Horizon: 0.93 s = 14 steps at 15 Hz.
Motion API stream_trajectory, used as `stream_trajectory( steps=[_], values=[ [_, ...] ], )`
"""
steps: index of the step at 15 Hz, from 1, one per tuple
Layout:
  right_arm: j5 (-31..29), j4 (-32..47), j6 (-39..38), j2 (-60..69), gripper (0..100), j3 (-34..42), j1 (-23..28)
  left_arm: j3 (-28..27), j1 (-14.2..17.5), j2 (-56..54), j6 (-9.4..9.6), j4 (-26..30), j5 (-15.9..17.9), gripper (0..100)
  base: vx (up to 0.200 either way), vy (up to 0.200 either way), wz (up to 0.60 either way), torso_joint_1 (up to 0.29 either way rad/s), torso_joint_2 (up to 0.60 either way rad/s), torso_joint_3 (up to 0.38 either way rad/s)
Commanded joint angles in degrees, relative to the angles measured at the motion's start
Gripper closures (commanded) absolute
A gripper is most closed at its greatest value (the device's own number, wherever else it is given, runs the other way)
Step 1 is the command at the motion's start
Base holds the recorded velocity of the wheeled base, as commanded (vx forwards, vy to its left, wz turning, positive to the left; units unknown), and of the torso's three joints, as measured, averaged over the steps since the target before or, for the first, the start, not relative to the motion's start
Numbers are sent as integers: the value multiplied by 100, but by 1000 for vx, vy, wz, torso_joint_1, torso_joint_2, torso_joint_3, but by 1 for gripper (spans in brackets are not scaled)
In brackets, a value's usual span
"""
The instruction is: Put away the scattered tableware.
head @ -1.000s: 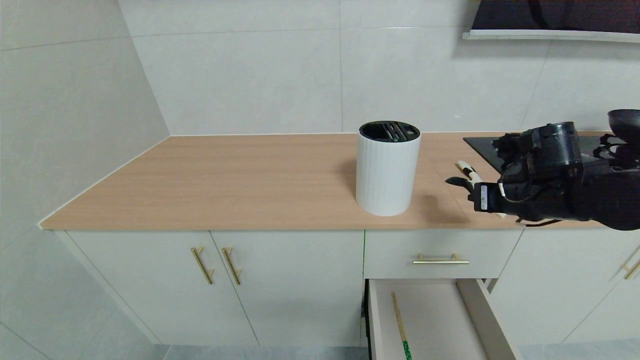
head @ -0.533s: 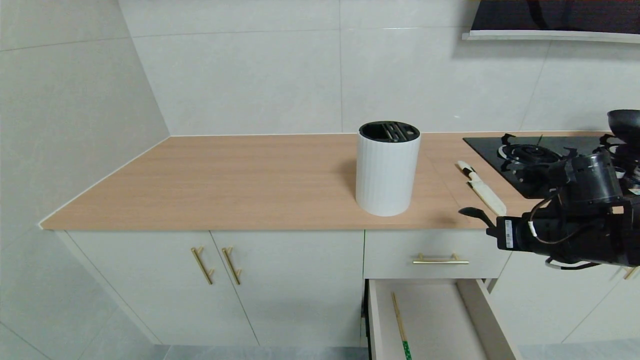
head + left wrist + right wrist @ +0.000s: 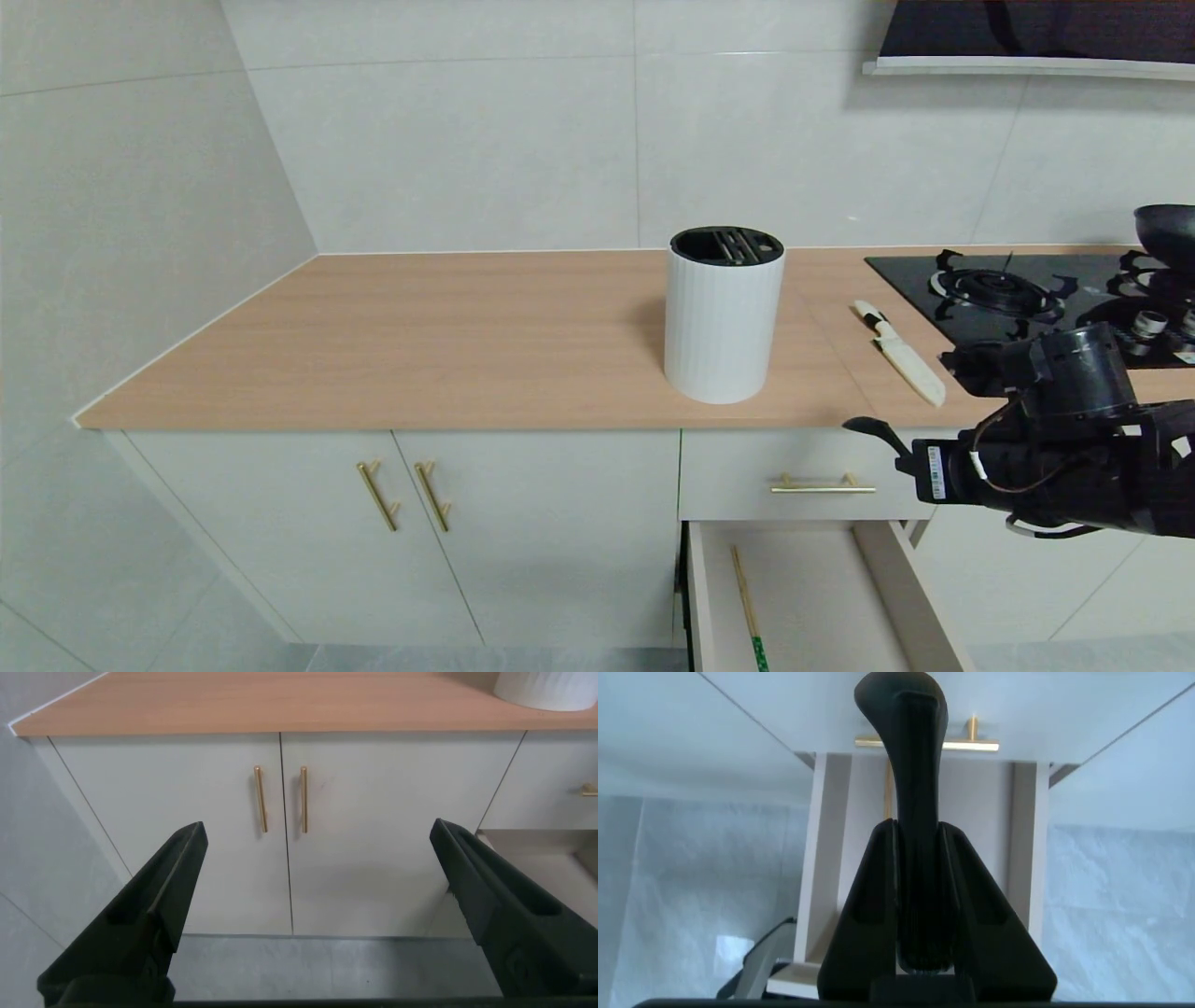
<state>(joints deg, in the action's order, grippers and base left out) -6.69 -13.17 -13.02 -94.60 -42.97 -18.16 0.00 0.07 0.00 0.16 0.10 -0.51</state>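
A knife (image 3: 898, 353) with a cream blade and a black-banded handle lies on the wooden counter (image 3: 467, 345), between the white ribbed knife holder (image 3: 724, 322) and the stove. My right gripper (image 3: 866, 427) hangs in front of the counter's edge, below and just left of the knife and above the open drawer (image 3: 803, 588). It is shut on a black utensil with a curved end. A chopstick (image 3: 747, 597) lies in the drawer. My left gripper (image 3: 318, 835) is open and empty, low down and facing the cabinet doors (image 3: 280, 831).
A black gas stove (image 3: 1018, 294) takes up the counter's right end, with a dark pot (image 3: 1167, 224) on it. A shut drawer with a gold handle (image 3: 822, 485) sits above the open one. The counter's left half is bare wood.
My right gripper was above the knife; it has moved back off the counter and down in front of the drawers. The knife stays on the counter, now uncovered.
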Motion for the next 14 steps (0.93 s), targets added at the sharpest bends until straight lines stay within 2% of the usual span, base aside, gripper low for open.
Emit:
stream_trajectory(
  steps=[1,10,14],
  values=[
    [1,-2,-8,-120,100,17,-3,0,1,0,2,-1,-2,0,0,0,0,0,0,0],
    [-7,-204,1,-305,100,87,6,0,1,0,-7,-1,-2,0,0,0,0,0,0,0],
    [-25,-204,1,-331,100,87,6,0,1,0,-7,-1,-2,0,0,0,0,-165,385,220]
  ],
)
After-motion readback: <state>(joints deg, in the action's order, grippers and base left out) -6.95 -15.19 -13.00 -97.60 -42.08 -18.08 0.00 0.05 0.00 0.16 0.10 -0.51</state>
